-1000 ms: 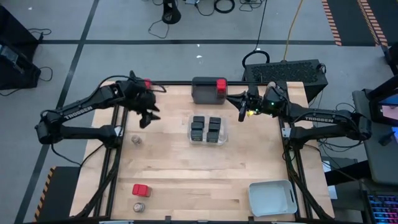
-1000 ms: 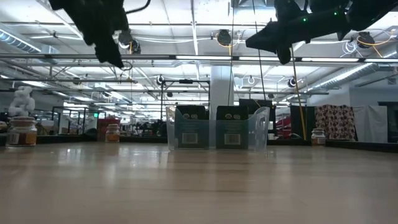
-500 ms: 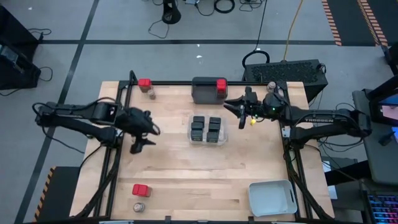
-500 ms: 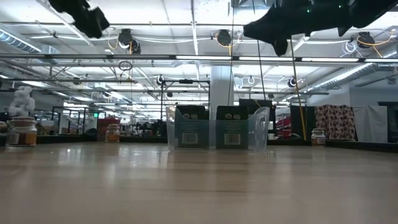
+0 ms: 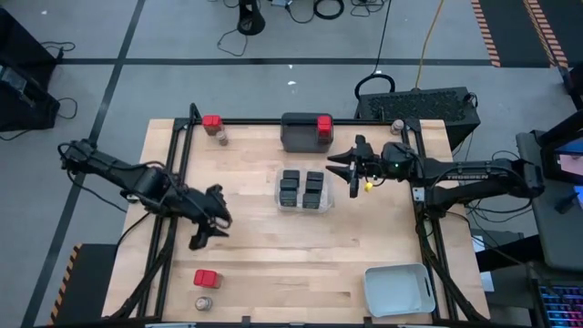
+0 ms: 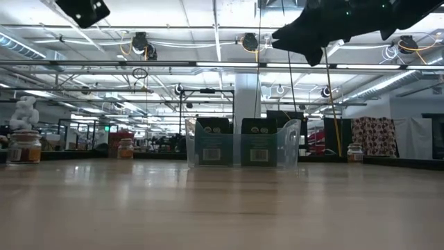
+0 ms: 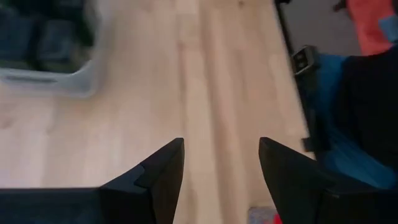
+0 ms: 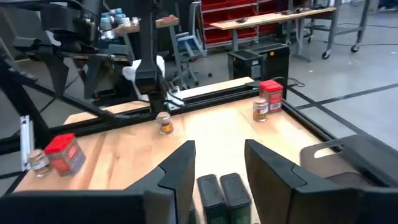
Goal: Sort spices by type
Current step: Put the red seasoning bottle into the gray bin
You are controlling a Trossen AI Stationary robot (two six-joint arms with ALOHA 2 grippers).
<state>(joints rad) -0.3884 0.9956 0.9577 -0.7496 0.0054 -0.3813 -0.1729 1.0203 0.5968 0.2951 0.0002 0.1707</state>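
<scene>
The spices are spread over the table. Several black boxes (image 5: 303,191) sit in the clear tray (image 5: 328,206), and a red-topped one (image 5: 323,123) sits in the dark grey tray (image 5: 296,135). More red-topped ones (image 5: 211,121) (image 5: 206,278) stand on the wood at the left, each beside a round jar (image 5: 221,138) (image 5: 204,302). A third jar (image 8: 164,122) stands at mid-left. My left gripper (image 5: 211,231) hovers open over bare wood left of the clear tray. My right gripper (image 5: 337,167) hovers open just right of that tray, nothing between its fingers.
A pale grey tray (image 5: 398,290) lies at the near right corner. One jar (image 5: 397,127) stands at the far right corner. Black frame rails (image 5: 173,228) run along the table's left and right sides. Bare wood lies between the clear tray and the near edge.
My left gripper has swung from the far left corner toward the near edge, staying high above the table and rolling as it went. My right gripper has drifted slightly toward the near edge and its fingers have opened.
</scene>
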